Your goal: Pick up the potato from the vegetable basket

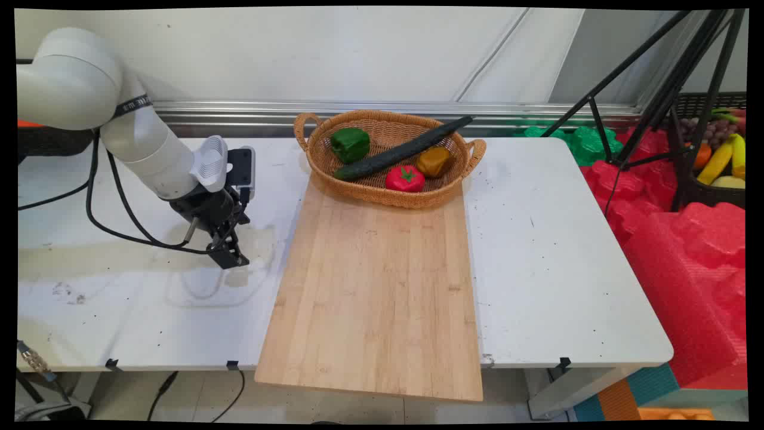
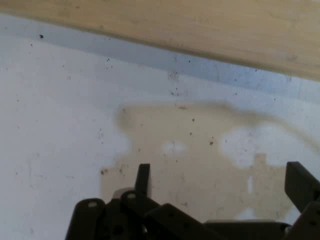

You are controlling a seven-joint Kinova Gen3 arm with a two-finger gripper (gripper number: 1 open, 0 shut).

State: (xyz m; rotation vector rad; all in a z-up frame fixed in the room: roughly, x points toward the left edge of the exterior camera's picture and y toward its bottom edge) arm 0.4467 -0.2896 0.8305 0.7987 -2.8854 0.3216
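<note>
Low over the bare white tabletop (image 1: 537, 239) hangs my tool (image 1: 230, 257), tilted down and holding nothing; in the hand view its two fingers (image 2: 143, 179) stand well apart with only stained tabletop between them. Just to its right lies the long wooden cutting board (image 1: 373, 286), whose edge crosses the top of the hand view, and the tool is near that edge but not touching it. At the board's far end sits a wicker basket (image 1: 471, 156) with a handle at each side. Inside it are a green pepper (image 1: 350, 144) at the left, a red tomato (image 1: 404, 178) toward the front, an orange-brown pepper (image 1: 433, 160) to the right, and a long dark cucumber (image 1: 401, 152) lying slantwise with its tip over the far rim. I would judge these to be light, stiff, smooth-skinned pieces, perhaps toys, so somewhat slippery; the cucumber looks best gripped across its middle, the rounder ones across their widest part. All of them are well apart from my tool. What they are made of I cannot tell, and the cucumber hides part of the basket's floor. Beyond the tabletop's right end are red foam (image 1: 686, 239), a black tripod (image 1: 656, 77) and a crate of fruit (image 1: 719, 161), cut off at the edge.
</note>
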